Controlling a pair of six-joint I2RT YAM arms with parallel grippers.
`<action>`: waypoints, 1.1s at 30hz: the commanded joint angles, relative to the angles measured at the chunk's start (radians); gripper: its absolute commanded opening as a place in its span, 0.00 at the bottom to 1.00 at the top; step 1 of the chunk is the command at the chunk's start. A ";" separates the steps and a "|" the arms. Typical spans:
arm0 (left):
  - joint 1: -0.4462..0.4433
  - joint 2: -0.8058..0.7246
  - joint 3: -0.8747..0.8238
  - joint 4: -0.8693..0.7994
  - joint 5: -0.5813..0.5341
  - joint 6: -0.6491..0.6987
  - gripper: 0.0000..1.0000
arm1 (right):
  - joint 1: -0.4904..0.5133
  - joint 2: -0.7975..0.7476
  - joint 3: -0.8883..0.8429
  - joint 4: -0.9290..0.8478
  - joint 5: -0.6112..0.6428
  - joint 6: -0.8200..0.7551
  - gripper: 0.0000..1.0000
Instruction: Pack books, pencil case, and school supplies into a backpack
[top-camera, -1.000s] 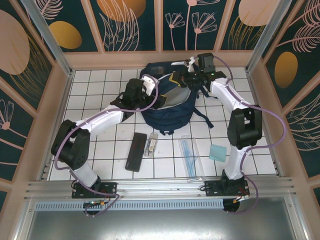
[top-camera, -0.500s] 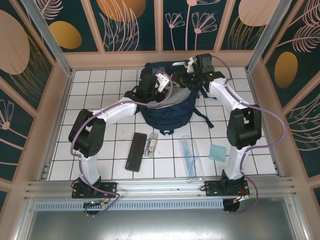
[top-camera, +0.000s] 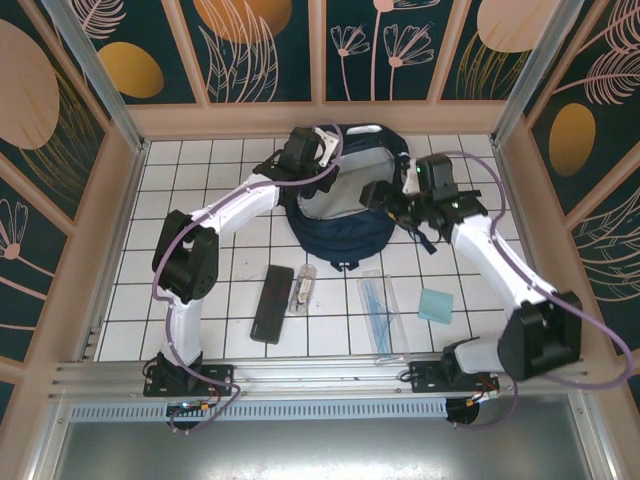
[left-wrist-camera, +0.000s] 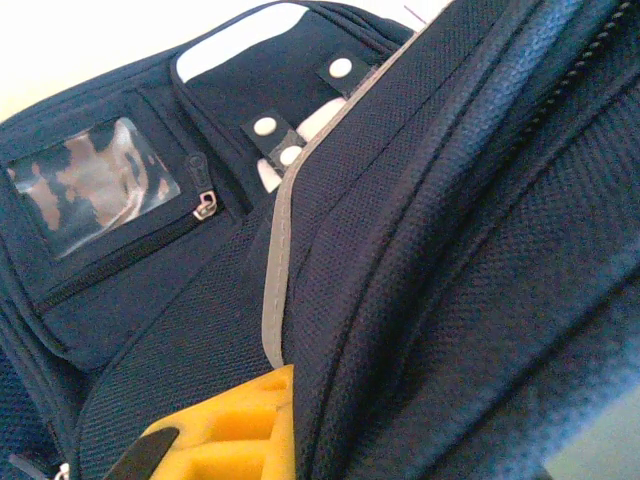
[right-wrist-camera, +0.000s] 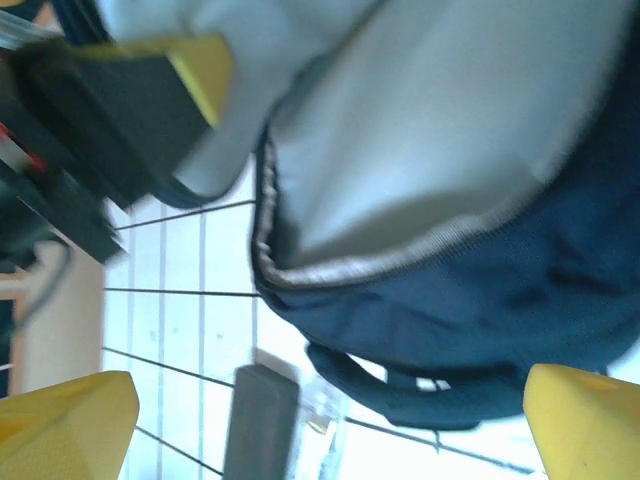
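Here's the backpack (top-camera: 340, 225), navy, lying at the far middle of the white tiled tabletop (top-camera: 200, 170), its far end right up by the back wall. Its mouth gapes wide, with pale grey lining showing inside.

The left end effector (top-camera: 308, 158) is at the bag's far-left rim. From the left wrist it's all navy fabric at close range, a grey-edged seam, a zip pocket with a clear window, and one yellow finger (left-wrist-camera: 230, 430) low in the shot hard against the cloth. How far its jaws are parted, I cannot tell.

Over to the right end effector (right-wrist-camera: 328, 418): it's spread wide, yellow fingertips at opposite bottom corners of the right wrist view, nothing between them. It hangs by the bag's right side, looking across the open mouth and its silver-grey rim.

Nearer the arms, things lie in a row on the tiles. The black pencil case (top-camera: 272, 303) comes first, with the small clear tube (top-camera: 303, 290) just beside it on its right. The bluish ruler set (top-camera: 376, 310) reaches almost to the near rail, and the teal pad (top-camera: 436, 305) sits near it.

Room to move? There are bare tiles on both flanks of the bag and a free strip between the bag's near edge and that row.
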 joint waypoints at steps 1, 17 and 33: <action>0.029 -0.001 0.058 -0.001 0.096 -0.151 0.00 | 0.064 -0.073 -0.125 -0.067 0.156 0.038 0.99; 0.086 -0.151 -0.116 0.070 0.291 -0.359 0.00 | 0.391 0.041 -0.368 -0.133 0.486 0.213 0.99; 0.133 -0.208 -0.222 0.177 0.241 -0.404 0.00 | 0.483 0.203 -0.393 -0.046 0.520 0.191 0.72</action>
